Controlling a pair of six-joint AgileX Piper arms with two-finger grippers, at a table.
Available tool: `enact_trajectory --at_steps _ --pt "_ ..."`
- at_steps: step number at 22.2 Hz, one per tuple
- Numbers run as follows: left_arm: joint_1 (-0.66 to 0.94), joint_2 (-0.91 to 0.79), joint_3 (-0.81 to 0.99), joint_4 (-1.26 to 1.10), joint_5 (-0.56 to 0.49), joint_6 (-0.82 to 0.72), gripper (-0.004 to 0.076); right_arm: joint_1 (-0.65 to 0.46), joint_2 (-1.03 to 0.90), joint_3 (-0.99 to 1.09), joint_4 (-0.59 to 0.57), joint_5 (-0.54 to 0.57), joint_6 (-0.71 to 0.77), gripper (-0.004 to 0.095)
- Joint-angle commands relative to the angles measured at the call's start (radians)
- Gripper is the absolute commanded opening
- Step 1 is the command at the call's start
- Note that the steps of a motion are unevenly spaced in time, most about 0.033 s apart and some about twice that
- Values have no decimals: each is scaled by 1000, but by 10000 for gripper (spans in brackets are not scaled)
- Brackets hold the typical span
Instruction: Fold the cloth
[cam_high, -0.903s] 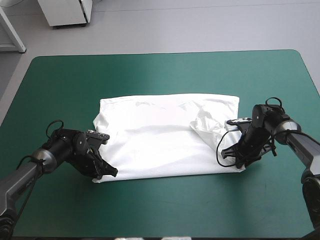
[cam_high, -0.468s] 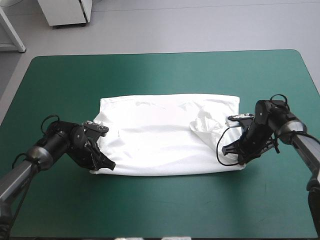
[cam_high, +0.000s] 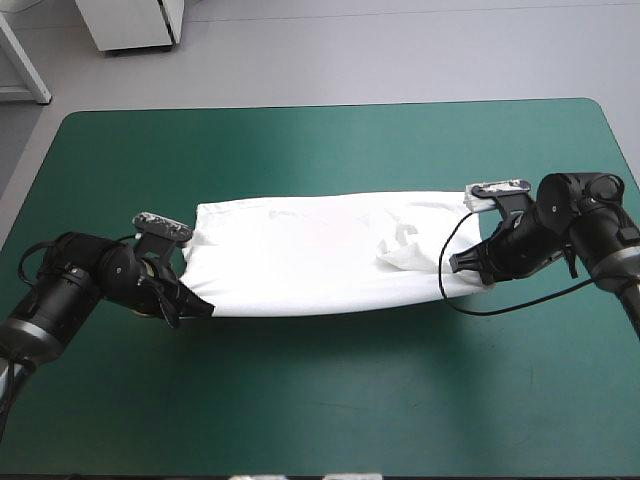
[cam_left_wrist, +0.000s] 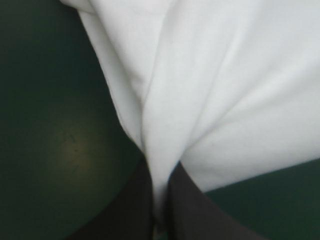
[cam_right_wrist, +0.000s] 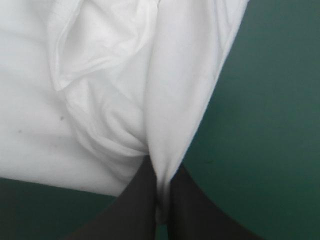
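At the centre of the high view we see the white short-sleeved T-shirt (cam_high: 320, 255) stretched over the teal-green table cover (cam_high: 320, 150). The left gripper (cam_high: 203, 306) and right gripper (cam_high: 458, 263) each pinch one end, their black fingers nearly closed on the fabric.

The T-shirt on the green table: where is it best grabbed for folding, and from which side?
Probably its two near corners, one from each end. The T-shirt lies as a wide band across the teal-green table, so the left claw, shut on the near left corner, and the right claw, shut on the near right one, can raise the whole near edge evenly.
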Motion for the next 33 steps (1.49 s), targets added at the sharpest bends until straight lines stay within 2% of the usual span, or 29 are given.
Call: enact_trajectory --at_steps 1,7,10,13,20,26,30,32,33 --pt "-5 -29 -113 81 -22 -38 -9 -5 -25 -89 -26 8 0 -13" --pt "-5 42 -235 238 -170 -118 -9 -5 64 -218 -123 -82 18 -13" --pt "-5 137 -265 281 -224 -120 -9 -5 154 -296 -133 -130 20 -13" --pt "-5 250 -280 307 -335 -153 -9 -5 274 -377 -136 -211 20 -13" --pt "16 431 -281 357 -458 -173 -9 -5 507 -446 -118 -275 19 -13" --pt "16 529 -281 378 -495 -194 -8 -5 557 -446 -82 -313 -44 -11" --pt "16 520 -285 378 -472 -188 9 -5 555 -483 -67 -268 -71 2" --pt "16 515 -337 416 -359 -188 141 -5 551 -540 -36 -184 -95 125" --pt "16 511 -351 422 -335 -188 176 -7 551 -550 -32 -174 -95 158"
